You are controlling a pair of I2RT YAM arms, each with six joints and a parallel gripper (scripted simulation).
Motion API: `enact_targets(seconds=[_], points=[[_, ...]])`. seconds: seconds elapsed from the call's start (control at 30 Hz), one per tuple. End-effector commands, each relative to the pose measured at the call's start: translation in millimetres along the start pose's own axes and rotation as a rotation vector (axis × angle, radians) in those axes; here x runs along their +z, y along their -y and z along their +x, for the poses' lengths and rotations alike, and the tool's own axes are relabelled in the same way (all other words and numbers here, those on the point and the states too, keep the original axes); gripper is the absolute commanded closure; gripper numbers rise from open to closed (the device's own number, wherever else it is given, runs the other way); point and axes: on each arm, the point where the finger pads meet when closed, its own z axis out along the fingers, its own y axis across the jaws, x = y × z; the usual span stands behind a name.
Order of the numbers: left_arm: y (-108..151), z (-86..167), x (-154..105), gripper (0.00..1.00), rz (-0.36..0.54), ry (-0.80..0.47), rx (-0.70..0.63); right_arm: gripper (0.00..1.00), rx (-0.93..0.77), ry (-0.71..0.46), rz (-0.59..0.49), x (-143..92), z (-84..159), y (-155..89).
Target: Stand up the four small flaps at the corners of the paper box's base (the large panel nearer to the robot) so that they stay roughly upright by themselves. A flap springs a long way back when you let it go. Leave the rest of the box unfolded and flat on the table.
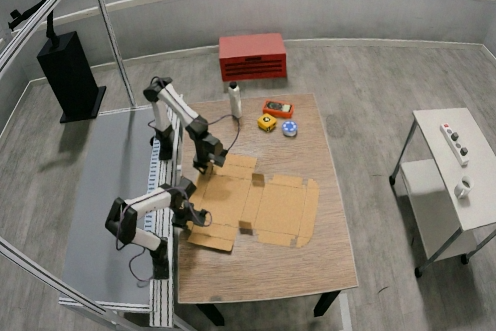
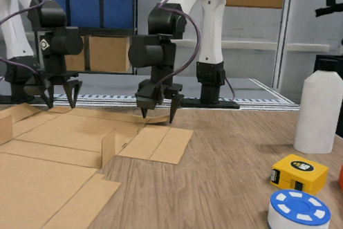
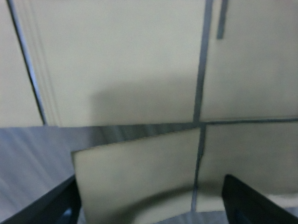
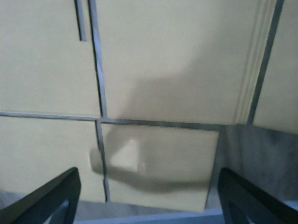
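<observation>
The paper box's base point(image 1: 225, 196) point(image 2: 76, 130) lies flat. Its two far corner flaps stand roughly upright: the left-side flap point(image 1: 258, 180) point(image 2: 108, 149) and the right-side flap point(image 1: 245, 227) point(image 2: 5, 130). The near left flap point(image 2: 160, 120) point(image 3: 127, 172) is tilted slightly up; the near right flap point(image 4: 160, 155) lies about flat. My left gripper point(image 1: 210, 167) point(image 2: 158, 118) point(image 3: 152, 183) is open, its fingertips low on either side of the near left flap. My right gripper point(image 1: 191, 222) point(image 2: 61, 106) point(image 4: 149, 176) is open and empty over the near right flap.
The lid panel point(image 1: 280, 206) lies flat beyond the base. The right side panel point(image 1: 212, 243) is tilted up a little. A white bottle point(image 1: 235, 101) point(image 2: 318, 113), yellow tape measure point(image 1: 267, 122) point(image 2: 299, 173), blue-and-white roll point(image 1: 289, 128) point(image 2: 299, 208) and orange multimeter point(image 1: 278, 108) stand on the left side.
</observation>
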Motion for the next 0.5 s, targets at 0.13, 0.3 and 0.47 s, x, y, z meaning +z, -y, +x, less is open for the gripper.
enact_targets(seconds=[0.13,0.3,0.47], points=[[-0.6,-6.5,-2.3,0.24,-0.052,0.013,-0.006,0.24,-0.002,0.007,-0.01,-1.8,-0.9,-2.0],[-1.8,-9.1,-3.8,0.24,-0.054,0.025,-0.011,0.24,-0.002,0.007,-0.011,-1.6,-1.0,-1.6],[-1.9,-6.4,-1.4,0.24,-0.075,0.012,-0.009,0.24,-0.002,0.007,0.001,0.8,-0.3,5.7]])
